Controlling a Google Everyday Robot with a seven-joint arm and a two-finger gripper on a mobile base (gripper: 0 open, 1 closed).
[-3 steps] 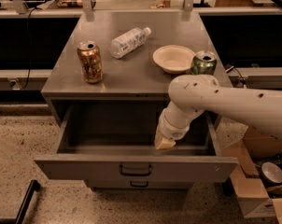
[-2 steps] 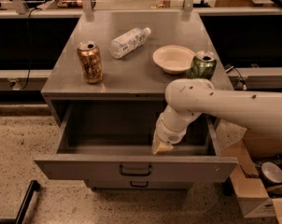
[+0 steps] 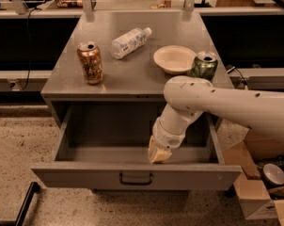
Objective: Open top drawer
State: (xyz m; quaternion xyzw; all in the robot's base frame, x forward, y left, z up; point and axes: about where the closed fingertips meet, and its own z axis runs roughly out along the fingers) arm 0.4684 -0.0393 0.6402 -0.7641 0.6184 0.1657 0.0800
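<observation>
The top drawer (image 3: 62,175) of the grey metal cabinet stands pulled far out, its deep grey inside open to view. Its wide front panel carries a dark bar handle (image 3: 136,178) at the centre. My gripper (image 3: 157,156) hangs from the white arm (image 3: 217,105) that reaches in from the right. It points down inside the drawer, just behind the front panel and a little right of the handle. It touches the inside of the front panel.
On the cabinet top (image 3: 132,74) stand a brown can (image 3: 90,62), a lying clear plastic bottle (image 3: 129,42), a cream bowl (image 3: 175,59) and a green can (image 3: 203,65). A cardboard box (image 3: 255,192) with items sits on the floor at right. A dark bar (image 3: 24,204) lies at lower left.
The gripper has shifted slightly left and outward inside the drawer. The drawer is open a little further than before.
</observation>
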